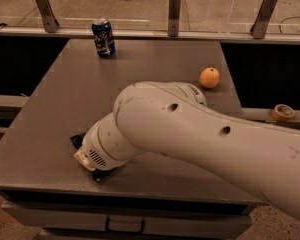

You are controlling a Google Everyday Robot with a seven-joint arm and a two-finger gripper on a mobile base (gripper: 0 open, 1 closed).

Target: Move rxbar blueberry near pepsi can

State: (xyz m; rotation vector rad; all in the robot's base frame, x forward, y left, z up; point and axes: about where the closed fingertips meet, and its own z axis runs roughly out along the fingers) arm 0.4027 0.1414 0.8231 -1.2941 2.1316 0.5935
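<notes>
The pepsi can point(103, 37), blue with a silver top, stands upright at the far left of the grey table point(140, 64). My gripper point(90, 156) is down at the table's near left, hidden under the thick white arm and wrist. Dark bits stick out on both sides of the wrist, one at the upper left point(77, 140) and one at the lower right point(99, 175). They may be the ends of the rxbar blueberry, but I cannot tell. The can is far from the gripper, across the table.
A round orange point(209, 77) lies at the table's right side. A roll of tape point(283, 112) sits on a ledge off the right edge. A rail with metal posts point(174, 14) runs behind the table. The white arm covers the table's near right.
</notes>
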